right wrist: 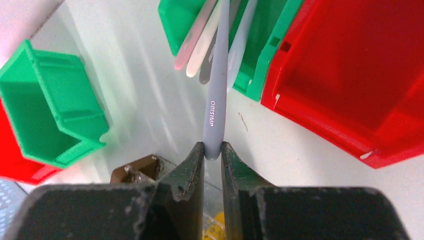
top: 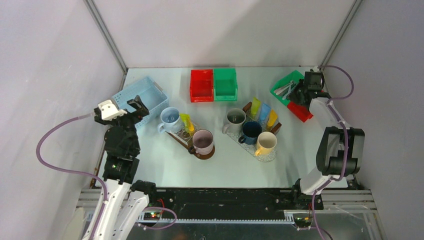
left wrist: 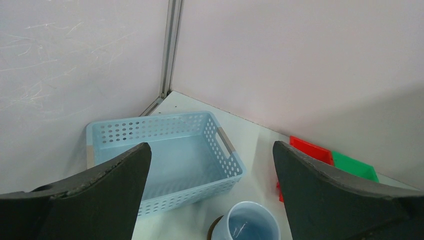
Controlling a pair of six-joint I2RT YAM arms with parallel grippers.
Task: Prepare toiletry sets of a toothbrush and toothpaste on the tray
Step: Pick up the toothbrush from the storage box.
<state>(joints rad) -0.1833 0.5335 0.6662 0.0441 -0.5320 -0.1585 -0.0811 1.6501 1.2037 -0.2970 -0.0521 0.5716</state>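
Right gripper (right wrist: 213,150) pinched narrowly on the handle end of a grey toothbrush (right wrist: 216,95), whose shaft runs up over the green bin (right wrist: 267,55) of other toothbrushes (right wrist: 200,45), just beside a red bin (right wrist: 360,75). Left gripper (left wrist: 210,165) spread wide and holding nothing, above the table near the blue basket (left wrist: 165,150). Lime, blue and orange tubes (top: 264,111) lie side by side on the right tray (top: 271,156); a yellow tube (top: 187,122) lies on the left tray (top: 176,136).
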